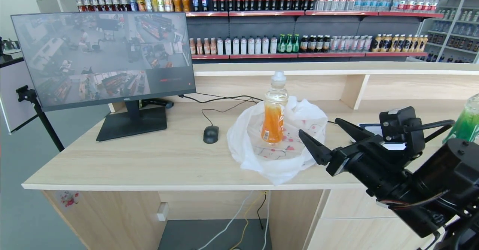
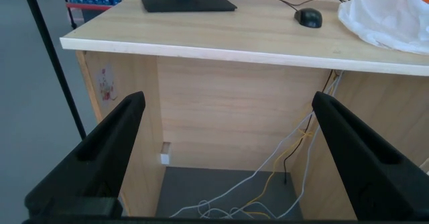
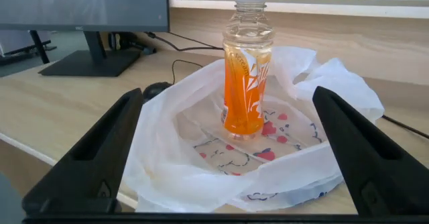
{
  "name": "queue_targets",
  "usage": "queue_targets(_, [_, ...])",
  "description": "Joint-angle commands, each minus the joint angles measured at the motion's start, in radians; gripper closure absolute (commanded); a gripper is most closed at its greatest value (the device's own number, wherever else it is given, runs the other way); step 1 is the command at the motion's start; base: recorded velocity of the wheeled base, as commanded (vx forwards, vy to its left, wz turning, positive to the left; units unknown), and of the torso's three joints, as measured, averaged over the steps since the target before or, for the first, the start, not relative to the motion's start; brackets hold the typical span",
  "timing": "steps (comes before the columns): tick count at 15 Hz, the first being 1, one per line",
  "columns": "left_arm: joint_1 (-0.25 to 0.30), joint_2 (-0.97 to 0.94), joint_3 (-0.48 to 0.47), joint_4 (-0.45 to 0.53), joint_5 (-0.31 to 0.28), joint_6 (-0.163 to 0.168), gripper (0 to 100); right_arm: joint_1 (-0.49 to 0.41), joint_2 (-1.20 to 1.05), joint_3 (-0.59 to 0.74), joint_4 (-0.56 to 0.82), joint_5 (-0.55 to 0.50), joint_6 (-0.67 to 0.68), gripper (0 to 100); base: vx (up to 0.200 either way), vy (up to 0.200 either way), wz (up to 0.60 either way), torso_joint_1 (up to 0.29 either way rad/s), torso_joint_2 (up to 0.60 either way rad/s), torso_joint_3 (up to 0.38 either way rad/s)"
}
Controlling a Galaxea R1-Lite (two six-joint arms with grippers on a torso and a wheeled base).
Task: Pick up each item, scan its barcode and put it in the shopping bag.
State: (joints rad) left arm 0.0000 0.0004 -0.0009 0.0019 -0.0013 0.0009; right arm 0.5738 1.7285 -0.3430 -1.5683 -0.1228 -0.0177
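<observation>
The wooden counter [image 1: 149, 160] carried the white shopping bag [image 1: 243, 145] near its middle, close to the front edge. Far behind the bag, shelves of drinks [image 1: 299, 14] ran along the back wall. A monitor [image 1: 104, 55] stood on the counter well to the left of the bag and farther back.

The right gripper [image 1: 318, 126] hung just to the right of the bag, above the counter, pointed at the bag. Its fingers were spread wide with nothing between them. The left gripper [image 2: 228, 96] was low, to the left of the bag and below the countertop's level, facing the open space under the counter. Its fingers were likewise released and empty.

The bag lay wide open, its walls slumped outward, red marks showing on its flat bottom. Inside it one orange bottle [image 1: 273, 115] stood upright on the bag's bottom, apart from the right gripper. The orange liquid filled its lower part, the neck was clear, and the cap was white. A green bottle [image 1: 467, 121] stood well to the right of the bag. A dark mouse [image 1: 211, 134] lay just to the left of the bag.
</observation>
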Motion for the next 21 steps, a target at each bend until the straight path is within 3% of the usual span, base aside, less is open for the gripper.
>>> queue_targets(1, [0.002, 0.000, -0.001, 0.000, 0.000, -0.001, 0, -0.002, -0.007, 0.001, -0.003, 0.000, -0.001, 0, 0.000, 0.000, 0.00, 0.000, 0.00, 0.000])
queue_targets(5, [0.000, 0.000, -0.001, 0.000, 0.000, -0.001, 0, -0.048, 0.042, -0.019, -0.003, 0.000, -0.001, 0, 0.000, 0.000, 0.00, 0.000, 0.00, 0.000])
queue_targets(15, [0.002, 0.000, -0.001, 0.001, 0.001, -0.005, 0, -0.115, 0.049, 0.029, -0.003, 0.000, 0.008, 0, 0.000, -0.200, 0.00, 0.004, 0.00, 0.002])
queue_targets(21, [0.002, 0.000, -0.001, 0.001, 0.001, -0.012, 0, -0.131, 0.103, -0.013, -0.003, -0.001, 0.041, 0, 0.000, -0.200, 0.00, 0.003, 0.00, 0.002])
